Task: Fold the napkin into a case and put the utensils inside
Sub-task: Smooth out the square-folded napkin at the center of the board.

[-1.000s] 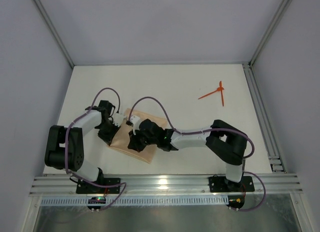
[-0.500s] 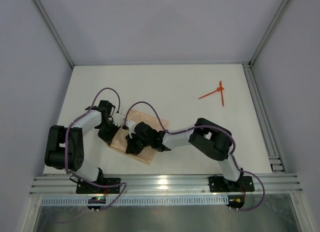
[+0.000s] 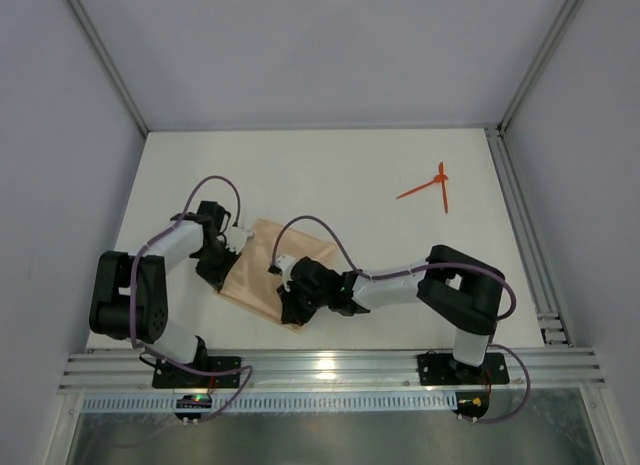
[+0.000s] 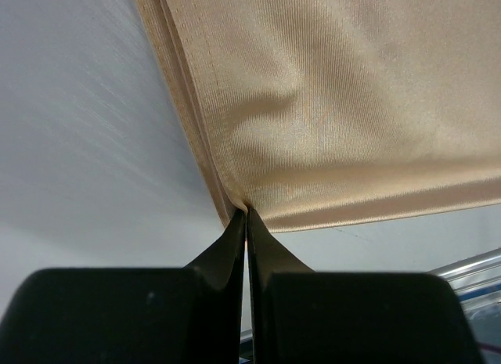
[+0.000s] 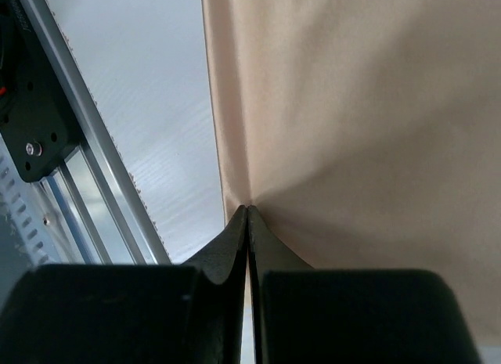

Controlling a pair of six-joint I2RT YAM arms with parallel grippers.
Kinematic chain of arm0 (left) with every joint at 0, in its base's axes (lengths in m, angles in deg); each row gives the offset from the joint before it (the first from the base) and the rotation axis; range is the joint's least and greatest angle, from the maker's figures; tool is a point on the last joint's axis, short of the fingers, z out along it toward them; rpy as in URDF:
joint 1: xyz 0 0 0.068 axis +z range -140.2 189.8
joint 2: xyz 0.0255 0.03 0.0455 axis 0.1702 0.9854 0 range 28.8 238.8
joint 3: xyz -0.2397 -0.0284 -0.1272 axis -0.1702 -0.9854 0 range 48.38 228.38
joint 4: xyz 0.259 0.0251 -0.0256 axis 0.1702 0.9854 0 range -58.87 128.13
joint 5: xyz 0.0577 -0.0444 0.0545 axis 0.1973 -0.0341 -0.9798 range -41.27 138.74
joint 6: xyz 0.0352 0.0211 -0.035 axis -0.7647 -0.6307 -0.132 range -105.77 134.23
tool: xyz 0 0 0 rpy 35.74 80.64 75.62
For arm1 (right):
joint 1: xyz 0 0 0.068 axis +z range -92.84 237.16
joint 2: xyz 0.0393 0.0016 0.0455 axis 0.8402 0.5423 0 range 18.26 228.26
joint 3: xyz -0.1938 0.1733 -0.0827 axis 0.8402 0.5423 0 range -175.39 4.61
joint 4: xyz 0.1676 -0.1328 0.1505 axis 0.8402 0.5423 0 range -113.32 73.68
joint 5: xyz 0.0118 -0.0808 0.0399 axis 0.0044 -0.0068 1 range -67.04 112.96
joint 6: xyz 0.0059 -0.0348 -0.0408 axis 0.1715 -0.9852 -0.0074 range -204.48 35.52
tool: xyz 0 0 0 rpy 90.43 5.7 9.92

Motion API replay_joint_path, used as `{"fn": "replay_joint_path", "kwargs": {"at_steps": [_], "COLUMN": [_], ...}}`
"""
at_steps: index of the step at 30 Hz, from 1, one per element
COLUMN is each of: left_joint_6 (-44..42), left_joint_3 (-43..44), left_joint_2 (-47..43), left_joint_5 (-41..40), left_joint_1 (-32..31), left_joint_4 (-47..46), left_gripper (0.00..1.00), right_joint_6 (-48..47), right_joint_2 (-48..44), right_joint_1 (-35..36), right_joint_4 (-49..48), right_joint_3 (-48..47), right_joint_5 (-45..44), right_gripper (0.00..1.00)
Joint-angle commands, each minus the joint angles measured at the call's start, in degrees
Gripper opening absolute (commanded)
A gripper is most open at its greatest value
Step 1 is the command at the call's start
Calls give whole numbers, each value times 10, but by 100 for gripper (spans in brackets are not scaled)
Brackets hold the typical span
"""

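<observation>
The peach-orange napkin [image 3: 262, 267] lies folded on the white table, left of the middle. My left gripper [image 3: 220, 277] is at its left corner. In the left wrist view the jaws [image 4: 247, 213] are shut on the layered corner of the napkin [image 4: 337, 106]. My right gripper [image 3: 293, 315] sits at the napkin's near corner, close to the front rail. Its jaws [image 5: 247, 210] are shut on the napkin [image 5: 376, 106] there. The utensils [image 3: 431, 185], two thin orange-red sticks lying crossed, rest at the far right of the table, well away from both grippers.
An aluminium rail [image 3: 330, 370] runs along the table's near edge, just below the right gripper, and shows in the right wrist view as the rail [image 5: 86, 168]. Another rail [image 3: 525, 235] borders the right side. Grey walls enclose the table [image 3: 330, 175].
My right gripper has moved from over the napkin's middle toward the near corner, and its elbow swung left, then back right. The napkin lies about as flat and wide as before. The left gripper stayed put.
</observation>
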Motion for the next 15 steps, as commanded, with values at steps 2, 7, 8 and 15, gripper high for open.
{"fn": "replay_joint_path", "kwargs": {"at_steps": [2, 7, 8, 15], "left_joint_6": [-12, -13, -13, -15], "left_joint_3": [-40, -40, -40, -39], "left_joint_2": [28, 27, 27, 20], "left_joint_5": [-27, -28, -29, -11], "left_joint_1": [3, 3, 3, 3], "left_joint_4": [-74, -71, -72, -67], "left_gripper": [0, 0, 0, 0], "right_joint_6": [30, 60, 64, 74], "right_joint_2": [-24, -53, -58, -97], "right_joint_1": [5, 4, 5, 5], "right_joint_4": [102, 92, 91, 98], "right_joint_3": [67, 125, 131, 159], "right_joint_5": [-26, -36, -38, -44], "right_gripper": [3, 3, 3, 3]}}
